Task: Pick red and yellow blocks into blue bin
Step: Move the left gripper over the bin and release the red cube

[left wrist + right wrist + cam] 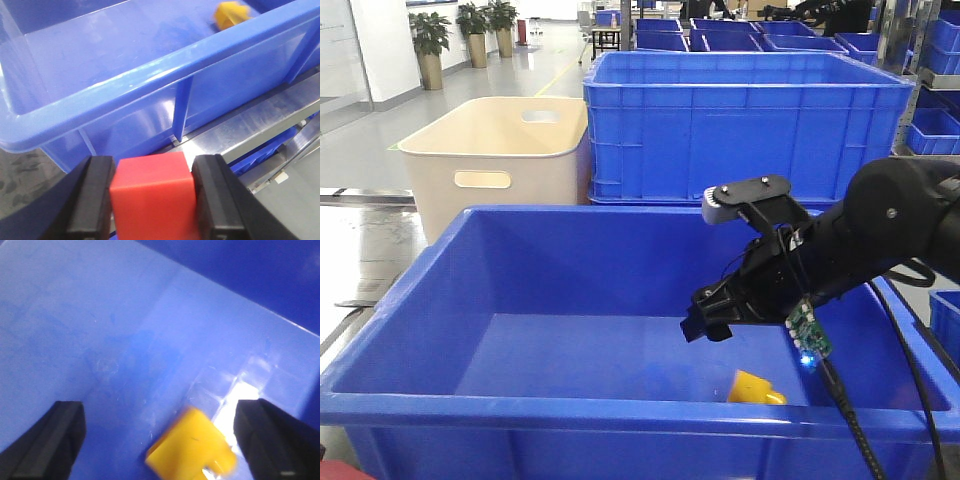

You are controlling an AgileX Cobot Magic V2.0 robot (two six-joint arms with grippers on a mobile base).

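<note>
Blocks split: yellow brick [755, 388] inside the blue bin [520, 412], red block [150, 195] in our left gripper [152, 200].
Our left fingers clamp the red block on both sides, outside the bin's near wall; we judge it must clear the rim next. Our right gripper [160, 437] hangs inside the bin with its fingers spread wide and empty, over the brick, which lies on the floor toward 5 o'clock. We see nothing else inside.

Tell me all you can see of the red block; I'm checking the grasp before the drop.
The red block is a smooth, glossy, plastic-looking piece with crisp edges and flat faces. The left hand clamps it between two black fingers touching its opposite sides. It is outside the blue bin, short of the rim; its lower part is cropped.
</note>
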